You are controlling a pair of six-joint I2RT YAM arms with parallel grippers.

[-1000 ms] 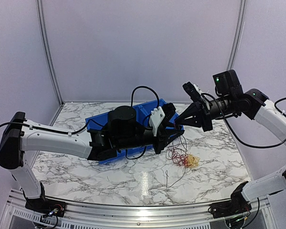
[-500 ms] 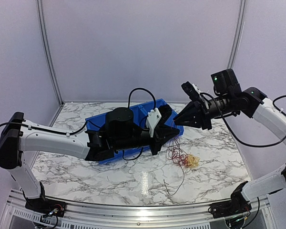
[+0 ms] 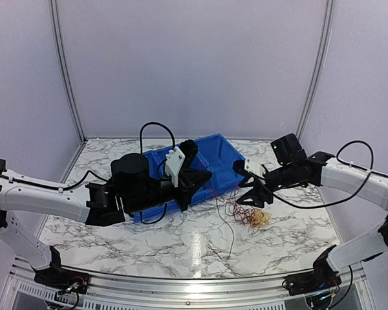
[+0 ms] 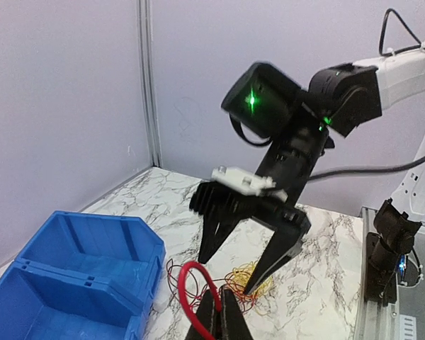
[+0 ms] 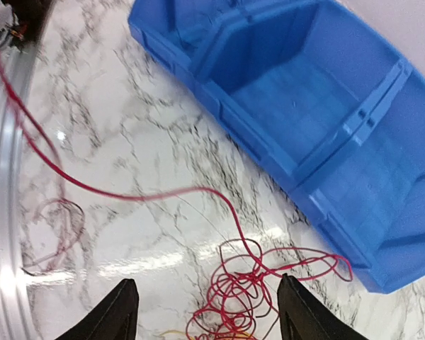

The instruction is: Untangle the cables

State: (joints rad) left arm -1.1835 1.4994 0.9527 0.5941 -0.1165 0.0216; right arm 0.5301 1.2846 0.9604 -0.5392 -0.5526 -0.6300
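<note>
The tangle of thin red and yellow cables (image 3: 251,215) is lying on the white marble counter (image 3: 149,239), just beside the blue plastic bin (image 3: 223,155). The left hand (image 4: 218,313) is pinching one red strand (image 4: 193,275) tightly. The right hand (image 5: 207,312) is hovering over the tangle, fingers spread wide, gripping nothing.

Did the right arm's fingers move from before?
Yes. The right arm's fingers dropped from the blue bin's right corner down toward the cables.
</note>
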